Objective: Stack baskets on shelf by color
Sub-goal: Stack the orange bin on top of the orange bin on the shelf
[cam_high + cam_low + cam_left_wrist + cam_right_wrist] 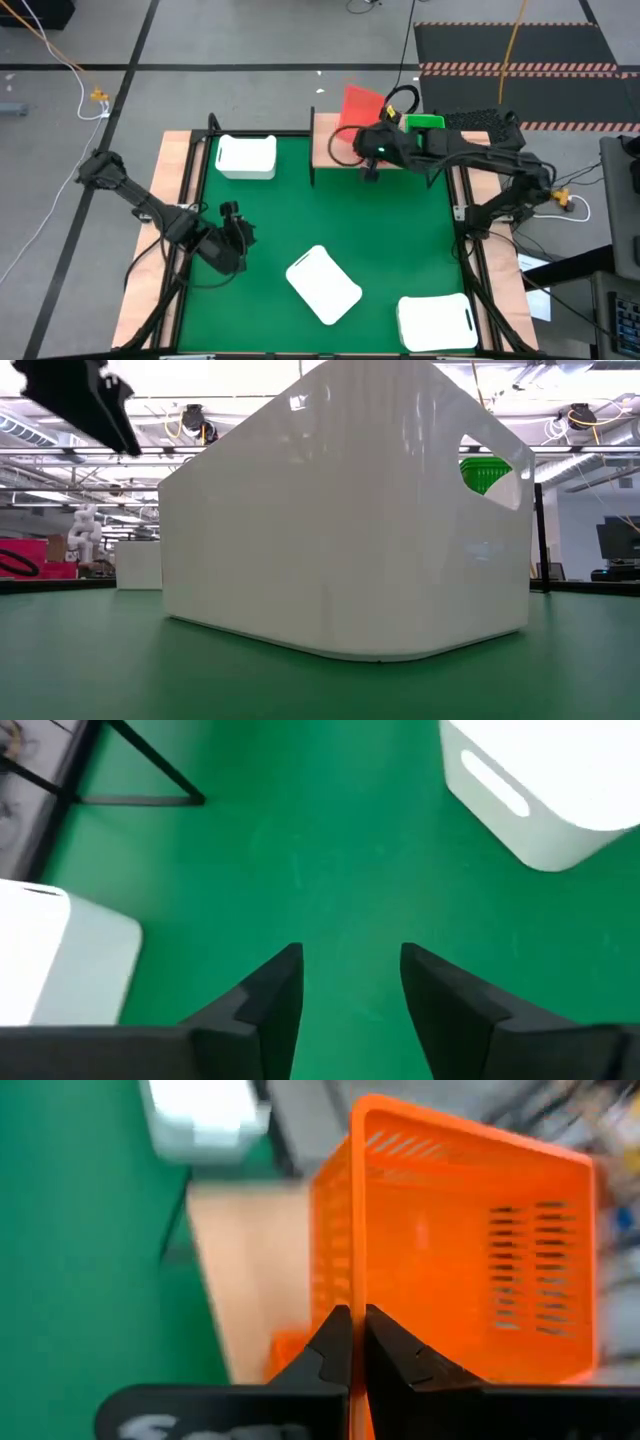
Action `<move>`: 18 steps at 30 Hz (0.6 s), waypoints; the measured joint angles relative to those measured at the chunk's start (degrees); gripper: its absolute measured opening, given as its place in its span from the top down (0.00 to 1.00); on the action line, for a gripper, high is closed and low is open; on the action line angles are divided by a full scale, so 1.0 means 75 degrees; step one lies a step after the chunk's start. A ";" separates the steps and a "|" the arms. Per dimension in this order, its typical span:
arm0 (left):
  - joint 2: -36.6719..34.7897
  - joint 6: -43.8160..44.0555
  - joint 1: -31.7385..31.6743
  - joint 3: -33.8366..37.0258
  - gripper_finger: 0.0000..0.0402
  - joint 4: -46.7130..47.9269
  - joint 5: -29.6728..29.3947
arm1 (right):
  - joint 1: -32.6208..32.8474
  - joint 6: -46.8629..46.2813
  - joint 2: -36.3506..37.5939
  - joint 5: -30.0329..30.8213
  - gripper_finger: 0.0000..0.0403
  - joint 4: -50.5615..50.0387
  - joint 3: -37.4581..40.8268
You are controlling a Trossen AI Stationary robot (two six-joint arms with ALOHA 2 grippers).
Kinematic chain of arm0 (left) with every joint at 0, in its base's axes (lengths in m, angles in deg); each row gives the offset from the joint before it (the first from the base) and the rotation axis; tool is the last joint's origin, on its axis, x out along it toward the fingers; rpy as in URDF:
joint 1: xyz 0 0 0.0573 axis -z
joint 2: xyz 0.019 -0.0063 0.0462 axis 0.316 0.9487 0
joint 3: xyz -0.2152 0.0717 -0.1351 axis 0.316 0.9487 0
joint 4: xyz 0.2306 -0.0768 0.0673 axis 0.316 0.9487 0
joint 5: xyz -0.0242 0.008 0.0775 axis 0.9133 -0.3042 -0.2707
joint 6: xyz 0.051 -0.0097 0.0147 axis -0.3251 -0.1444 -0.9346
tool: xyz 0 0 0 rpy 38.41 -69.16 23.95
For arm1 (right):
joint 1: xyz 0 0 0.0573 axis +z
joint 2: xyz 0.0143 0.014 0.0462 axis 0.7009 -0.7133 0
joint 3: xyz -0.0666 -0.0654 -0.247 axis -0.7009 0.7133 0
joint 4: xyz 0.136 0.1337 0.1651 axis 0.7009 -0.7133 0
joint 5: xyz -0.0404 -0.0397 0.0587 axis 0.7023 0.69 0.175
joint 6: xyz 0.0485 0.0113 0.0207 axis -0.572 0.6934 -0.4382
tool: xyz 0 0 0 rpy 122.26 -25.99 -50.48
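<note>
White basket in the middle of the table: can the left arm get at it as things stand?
Probably yes. The left gripper is open and empty, and only bare green table separates it from the white basket.

We look straight down overhead; our low camera sits nearly against the basket [345, 520] at perhaps 6 o'clock [323, 284].

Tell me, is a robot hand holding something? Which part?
The right gripper pinches the orange basket by its side wall's rim. The left gripper is open and holds nothing.
</note>
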 joint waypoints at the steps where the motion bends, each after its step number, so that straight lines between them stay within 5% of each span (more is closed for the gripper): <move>1: -0.0203 -0.0175 -0.0151 0.0295 0.59 -0.0339 0.0081 | -0.0052 -0.0091 -0.0125 -0.0113 1.00 -0.0379 -0.0150; 10: -0.1208 -0.2797 -0.2150 0.2399 0.60 -0.3856 0.1174 | -0.0532 -0.0428 -0.0325 -0.0803 1.00 -0.2005 -0.0540; 18: -0.1175 -0.4482 -0.4116 0.2855 0.60 -0.5571 0.2648 | -0.0829 -0.0569 -0.0360 -0.1623 1.00 -0.2582 -0.0540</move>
